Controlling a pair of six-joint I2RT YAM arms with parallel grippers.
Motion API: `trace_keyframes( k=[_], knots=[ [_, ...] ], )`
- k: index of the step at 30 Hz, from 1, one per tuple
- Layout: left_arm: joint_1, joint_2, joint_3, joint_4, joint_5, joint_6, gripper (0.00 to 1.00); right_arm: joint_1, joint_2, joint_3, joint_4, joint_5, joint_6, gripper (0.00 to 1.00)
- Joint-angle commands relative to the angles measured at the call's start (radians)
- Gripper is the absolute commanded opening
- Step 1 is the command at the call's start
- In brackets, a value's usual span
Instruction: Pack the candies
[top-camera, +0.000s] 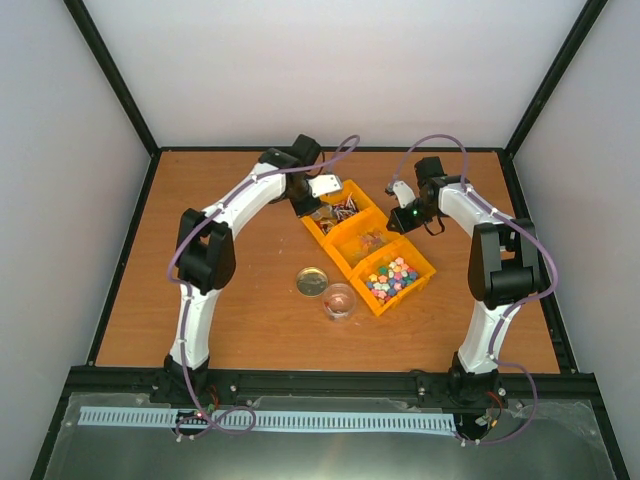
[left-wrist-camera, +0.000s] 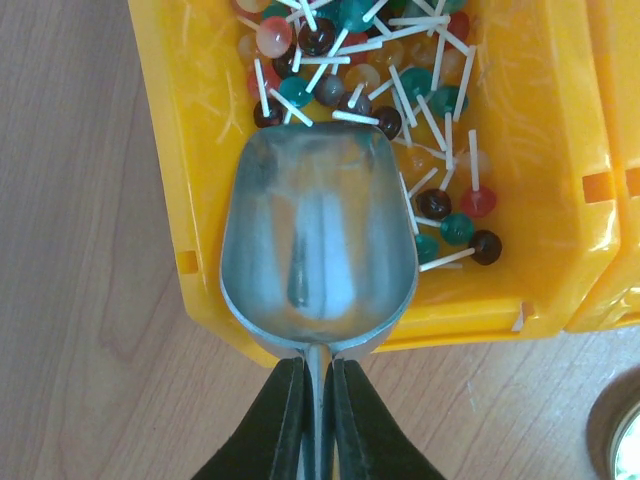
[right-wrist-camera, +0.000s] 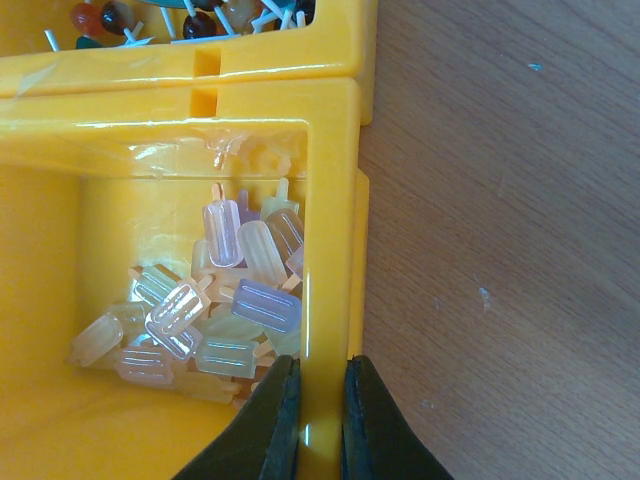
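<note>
My left gripper (left-wrist-camera: 318, 400) is shut on the handle of a metal scoop (left-wrist-camera: 318, 240). The scoop's bowl is empty and hangs over the near wall of the far yellow bin (left-wrist-camera: 560, 200), which holds lollipops (left-wrist-camera: 400, 80). My right gripper (right-wrist-camera: 320, 405) is shut on the right wall of the middle yellow bin (right-wrist-camera: 330, 250), which holds pale popsicle-shaped sweets (right-wrist-camera: 230, 300). Small reddish-orange to brown lollipop heads show clearly in both wrist views. A small clear jar (top-camera: 340, 300) on the table has a reddish tint inside. In the top view both grippers, left (top-camera: 318, 197) and right (top-camera: 402, 205), sit at the bins.
The near yellow bin (top-camera: 428, 268) holds multicoloured pieces (top-camera: 393, 277). A round lid (top-camera: 311, 282) lies left of the jar. The three bins stand joined in a diagonal row right of the table's middle. The black cage frame rims the wooden table (top-camera: 200, 200).
</note>
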Motion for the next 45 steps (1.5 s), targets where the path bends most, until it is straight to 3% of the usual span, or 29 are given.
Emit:
trace_keyframes(
  k=[1,5,11,19,28,45],
  knots=[
    [0.0,0.045,-0.062,0.009,0.021,-0.041,0.01,-0.001,0.026,0.014,0.014,0.019,0.005,0.03],
    [0.001,-0.005,-0.235,0.253,0.109,-0.078,0.01,-0.001,0.029,0.014,0.011,0.019,0.005,0.03],
    [0.005,-0.042,-0.37,0.432,0.225,-0.121,0.01,-0.001,0.026,0.008,0.011,0.03,0.005,0.03],
    [0.069,-0.168,-0.535,0.622,0.313,-0.172,0.01,-0.005,0.03,0.009,0.013,0.043,0.009,0.03],
    [0.177,-0.272,-0.693,0.813,0.546,-0.197,0.01,-0.018,0.028,0.006,0.02,0.045,0.012,0.03],
    [0.214,-0.431,-0.928,1.085,0.652,-0.207,0.01,-0.023,0.033,0.007,0.016,0.039,0.017,0.03]
  ],
)
